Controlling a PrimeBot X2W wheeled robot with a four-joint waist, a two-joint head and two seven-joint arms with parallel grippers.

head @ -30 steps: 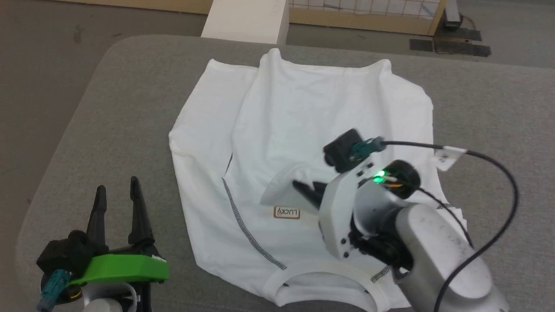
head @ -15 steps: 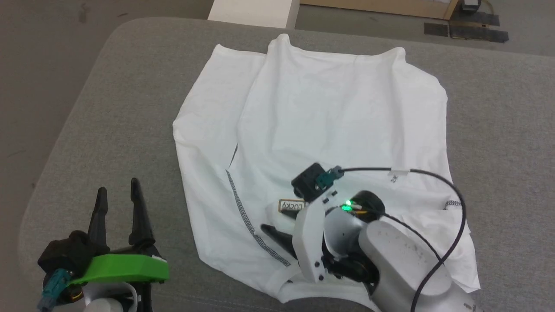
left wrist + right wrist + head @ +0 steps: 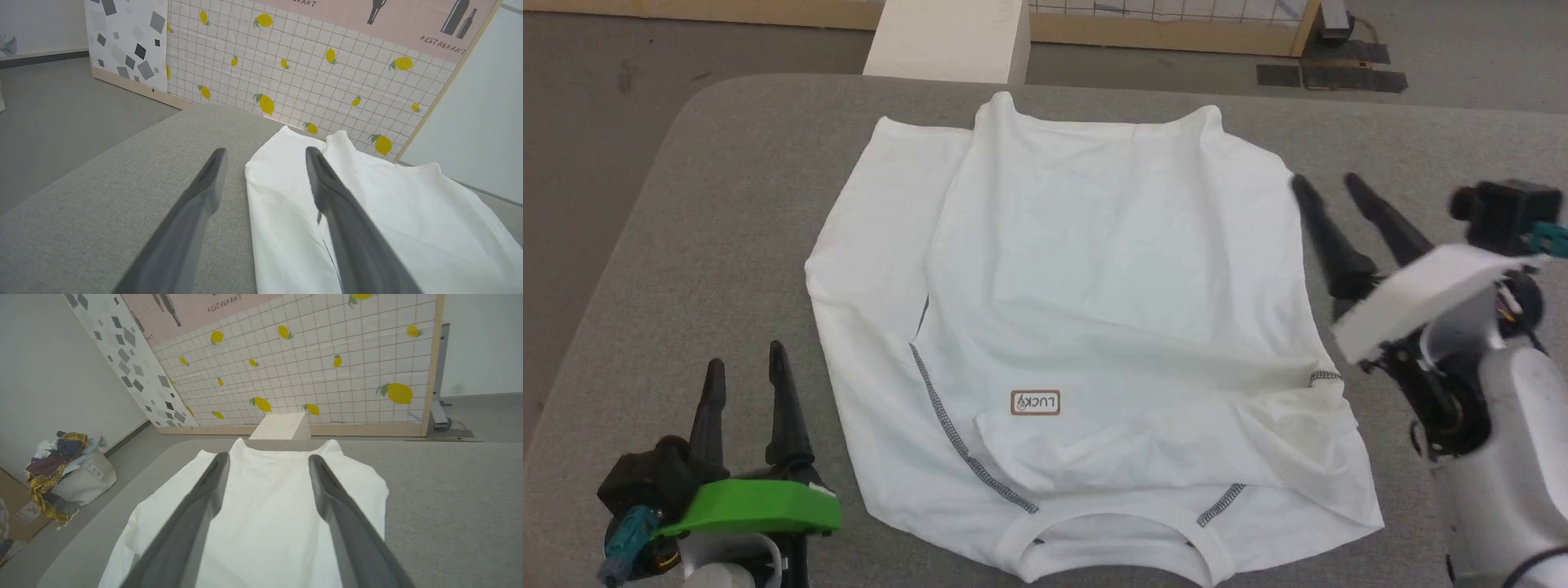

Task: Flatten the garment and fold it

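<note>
Garment (image 3: 1094, 269) lies on the grey surface (image 3: 711, 212), between the pincers: right of the left pincer (image 3: 745, 356), left of the right pincer (image 3: 1323, 181). Both pincers stand spread, empty. Hazard: the rumpled flap (image 3: 1258, 425) near the right pincer may be trapped in the fold unless smoothed.

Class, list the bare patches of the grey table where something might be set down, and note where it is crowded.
Bare: the wide strip between the garment and the left rim of the table, beyond the left gripper; the far right corner past the right gripper. Crowded: the middle, covered by the garment, and its right edge.
</note>
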